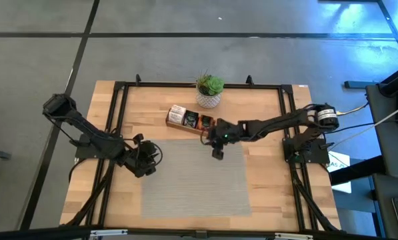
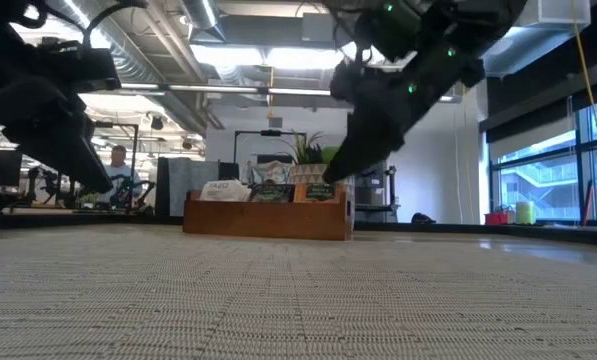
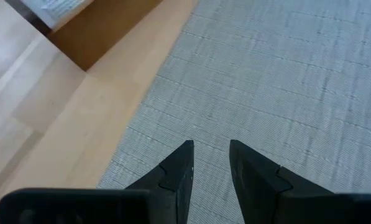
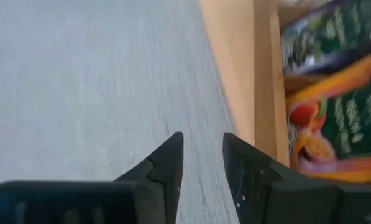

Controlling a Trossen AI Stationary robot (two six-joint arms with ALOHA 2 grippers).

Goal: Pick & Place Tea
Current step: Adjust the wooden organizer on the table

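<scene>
Tea: small flat square packets (image 4: 334, 124), dark green-black with orange and red print, stand packed in the long wooden three-compartment tray (image 1: 191, 120); white ones fill the end compartment farthest from the right arm.
Tray: lies on the light wooden table (image 1: 265, 187), just beside the far edge of the large grey ribbed mat (image 1: 195, 180), in front of a small green potted plant (image 1: 209, 91).
Right gripper (image 1: 217, 151): hangs over the mat's far edge, just beside the tray's near wall; its two dark fingers (image 4: 166, 165) stand slightly apart with nothing between them.
Left gripper (image 1: 147, 160): hangs over the mat's left edge, well apart from the tray; its fingers (image 3: 176, 174) are parted by a narrow gap, empty.
Room: a person (image 2: 118, 165) shows far behind the table.
</scene>
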